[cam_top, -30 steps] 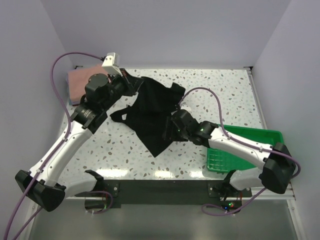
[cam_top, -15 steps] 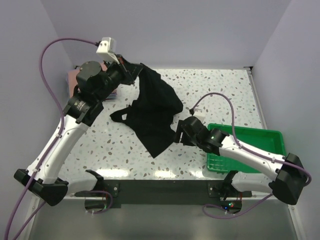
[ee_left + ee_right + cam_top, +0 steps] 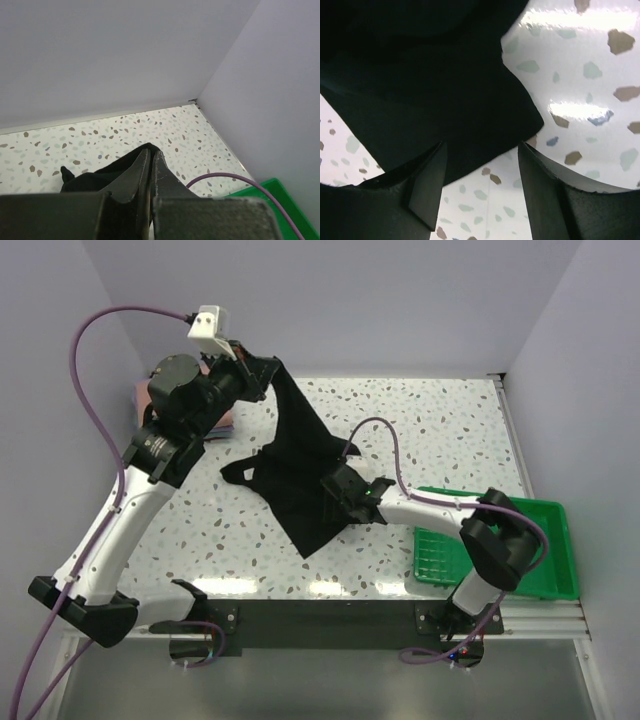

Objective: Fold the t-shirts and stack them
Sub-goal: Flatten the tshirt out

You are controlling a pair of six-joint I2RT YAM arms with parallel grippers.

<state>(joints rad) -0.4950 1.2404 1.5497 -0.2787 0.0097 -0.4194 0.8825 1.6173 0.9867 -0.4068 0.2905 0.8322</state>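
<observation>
The black t-shirt point(image 3: 300, 470) hangs from my left gripper point(image 3: 268, 371), which is raised high at the back left and shut on the shirt's upper edge; the lower part still lies on the table. In the left wrist view the fingers point(image 3: 150, 162) are pressed together on black cloth point(image 3: 100, 172). My right gripper point(image 3: 340, 485) is low over the shirt's right edge, open, with the cloth edge point(image 3: 460, 115) just ahead of the fingertips. A salmon-pink folded shirt point(image 3: 143, 400) lies at the back left, mostly hidden behind the left arm.
A green plastic tray point(image 3: 545, 540) stands at the right front, partly under the right arm. A purple cable point(image 3: 380, 435) loops over the table. Walls close in the back and both sides.
My left gripper has lifted the shirt's top edge higher and further back. My right arm has come down onto the shirt's right edge.
</observation>
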